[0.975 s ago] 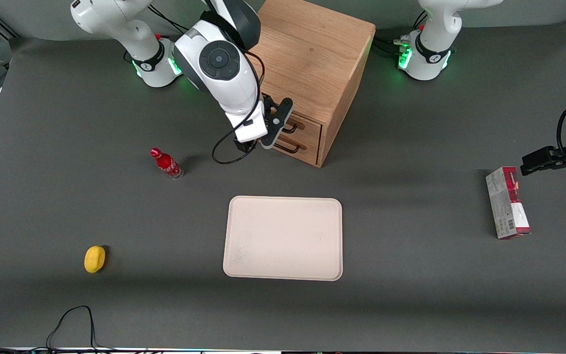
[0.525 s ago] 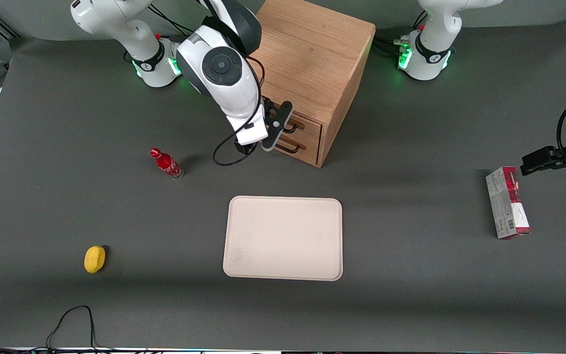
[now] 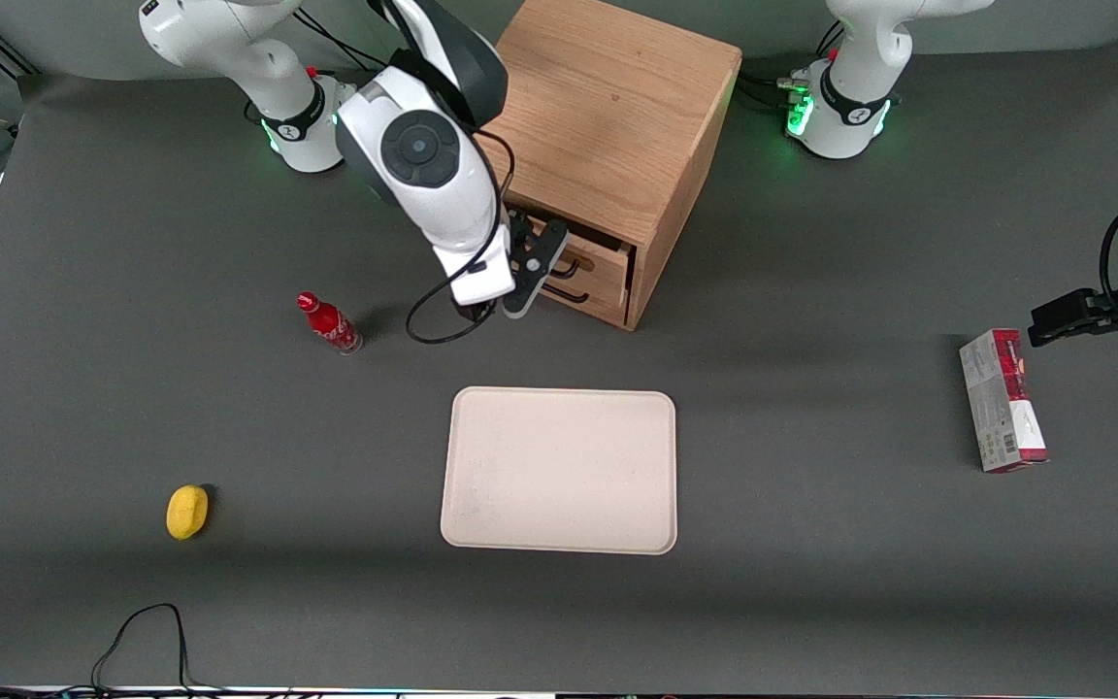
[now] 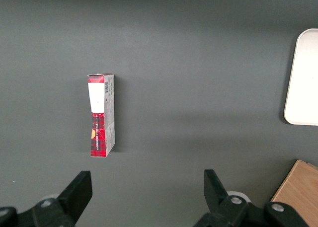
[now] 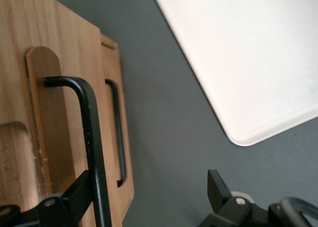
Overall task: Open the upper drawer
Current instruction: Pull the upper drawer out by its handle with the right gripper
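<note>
We see the grey table (image 3: 811,602) filling the front view. The oak cabinet (image 3: 617,107) sits at upper centre and the beige tray (image 3: 559,471) at centre. The upper drawer (image 3: 603,260), just under the cabinet's top, stands slightly pulled out. The gripper (image 3: 551,274) is at the drawer's black handle (image 5: 89,117), its fingers (image 5: 74,194) spread wide, one of them right against the bar.
</note>
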Controlling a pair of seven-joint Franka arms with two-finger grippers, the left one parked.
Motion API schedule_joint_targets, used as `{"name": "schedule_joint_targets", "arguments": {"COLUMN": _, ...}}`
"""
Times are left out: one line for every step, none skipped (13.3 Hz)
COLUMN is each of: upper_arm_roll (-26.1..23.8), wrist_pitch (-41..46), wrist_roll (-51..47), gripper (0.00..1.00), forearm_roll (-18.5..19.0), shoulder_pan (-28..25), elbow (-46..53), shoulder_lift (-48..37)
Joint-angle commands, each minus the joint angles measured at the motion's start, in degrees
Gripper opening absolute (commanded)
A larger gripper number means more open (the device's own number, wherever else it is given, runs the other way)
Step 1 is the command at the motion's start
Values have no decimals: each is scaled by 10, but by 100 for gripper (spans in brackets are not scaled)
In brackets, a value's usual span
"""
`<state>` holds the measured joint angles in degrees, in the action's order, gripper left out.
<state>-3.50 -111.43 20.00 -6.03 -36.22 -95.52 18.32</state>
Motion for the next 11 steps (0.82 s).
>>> {"name": "schedule_joint_targets", "arguments": {"upper_arm_roll": 19, "wrist_pitch": 1, "wrist_roll": 13, "gripper": 100, "forearm_roll": 7, "shoulder_pan": 2, "elbow": 45, "shoulder_lift": 35}}
{"name": "schedule_joint_targets", "arguments": {"upper_arm_roll": 21, "wrist_pitch": 1, "wrist_roll": 14, "gripper": 100, "forearm_roll": 8, "shoulder_pan": 2, "elbow": 52, "shoulder_lift": 41}}
{"name": "schedule_joint_targets", "arguments": {"upper_arm_roll": 24, "wrist_pitch": 0, "wrist_roll": 14, "gripper": 100, "forearm_roll": 8, "shoulder_pan": 2, "elbow": 54, "shoulder_lift": 45}}
{"name": "schedule_joint_targets", "arguments": {"upper_arm_roll": 27, "wrist_pitch": -6, "wrist_roll": 14, "gripper": 100, "forearm_roll": 8, "shoulder_pan": 2, "elbow": 54, "shoulder_lift": 46}}
{"name": "schedule_joint_targets", "arguments": {"upper_arm_roll": 28, "wrist_pitch": -12, "wrist_roll": 13, "gripper": 100, "forearm_roll": 8, "shoulder_pan": 2, "elbow": 56, "shoulder_lift": 50}}
{"name": "schedule_joint_targets", "arguments": {"upper_arm_roll": 28, "wrist_pitch": -12, "wrist_roll": 11, "gripper": 100, "forearm_roll": 8, "shoulder_pan": 5, "elbow": 64, "shoulder_lift": 55}}
{"name": "schedule_joint_targets", "arguments": {"upper_arm_roll": 29, "wrist_pitch": -12, "wrist_roll": 10, "gripper": 100, "forearm_roll": 9, "shoulder_pan": 10, "elbow": 77, "shoulder_lift": 65}}
{"name": "schedule_joint_targets", "arguments": {"upper_arm_roll": 28, "wrist_pitch": -12, "wrist_roll": 10, "gripper": 100, "forearm_roll": 9, "shoulder_pan": 14, "elbow": 87, "shoulder_lift": 70}}
{"name": "schedule_joint_targets", "arguments": {"upper_arm_roll": 29, "wrist_pitch": -12, "wrist_roll": 10, "gripper": 100, "forearm_roll": 9, "shoulder_pan": 21, "elbow": 89, "shoulder_lift": 72}}
{"name": "schedule_joint_targets", "arguments": {"upper_arm_roll": 28, "wrist_pitch": -12, "wrist_roll": 11, "gripper": 100, "forearm_roll": 10, "shoulder_pan": 27, "elbow": 97, "shoulder_lift": 78}}
{"name": "schedule_joint_targets", "arguments": {"upper_arm_roll": 28, "wrist_pitch": -12, "wrist_roll": 13, "gripper": 100, "forearm_roll": 17, "shoulder_pan": 34, "elbow": 105, "shoulder_lift": 85}}
